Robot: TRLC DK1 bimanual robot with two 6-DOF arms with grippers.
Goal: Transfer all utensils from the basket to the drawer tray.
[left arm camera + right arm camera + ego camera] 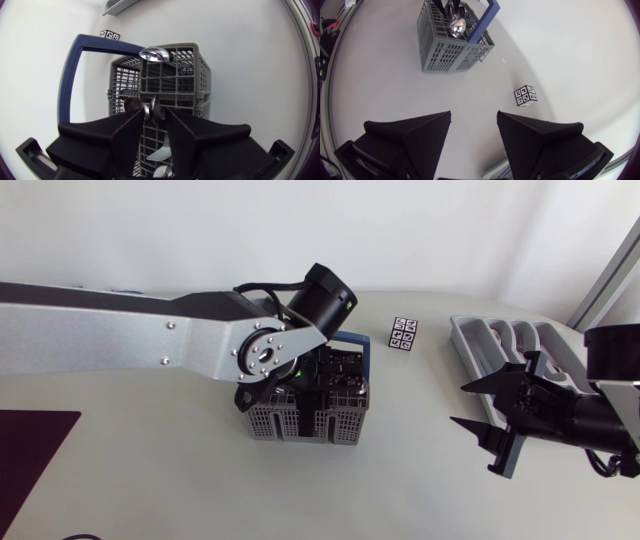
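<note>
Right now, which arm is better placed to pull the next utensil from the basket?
Left. The left gripper hangs right over the basket, with utensil ends at its tip. The right gripper, open, sits off beside the drawer tray, well clear of the basket.

One basket (pixel 300 425) is sitting under the left gripper (pixel 155 110), and at least four spoons (pixel 154 54) are showing in it, exact tally unclear. One drawer tray (pixel 480 340) is lying beside the right gripper (pixel 474 120), and one marker cube (pixel 525 95) is sitting ahead of it.
</note>
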